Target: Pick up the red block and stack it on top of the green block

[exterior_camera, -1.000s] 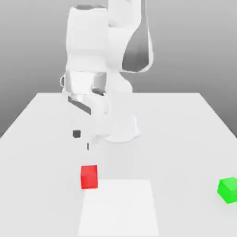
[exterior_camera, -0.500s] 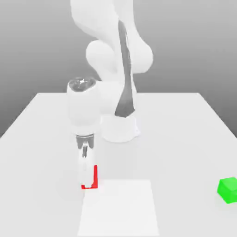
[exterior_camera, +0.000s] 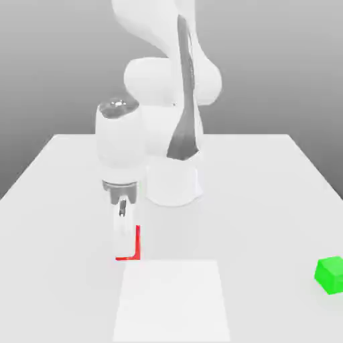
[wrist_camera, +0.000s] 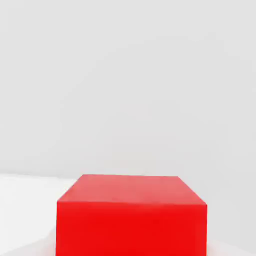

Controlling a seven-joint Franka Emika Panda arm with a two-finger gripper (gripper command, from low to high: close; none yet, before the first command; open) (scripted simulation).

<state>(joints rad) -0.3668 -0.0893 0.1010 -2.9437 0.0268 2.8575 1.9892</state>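
Fingers [exterior_camera: 124,242] are clamped on the red block [wrist_camera: 131,229], so it should be raised straight, kept level tbh.

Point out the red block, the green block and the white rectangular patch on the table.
Red block [wrist_camera: 131,229]: hand view, on its bright side face, below the paler top face.
Green block [exterior_camera: 327,277]: exterior view, on its side, near the right edge.
White rectangular patch [exterior_camera: 172,301]: exterior view, middle of its flat surface.

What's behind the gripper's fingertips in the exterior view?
The red block: a strip along its edge on the exterior view's right and its lower edge show. The jaws cover the rest of that side.
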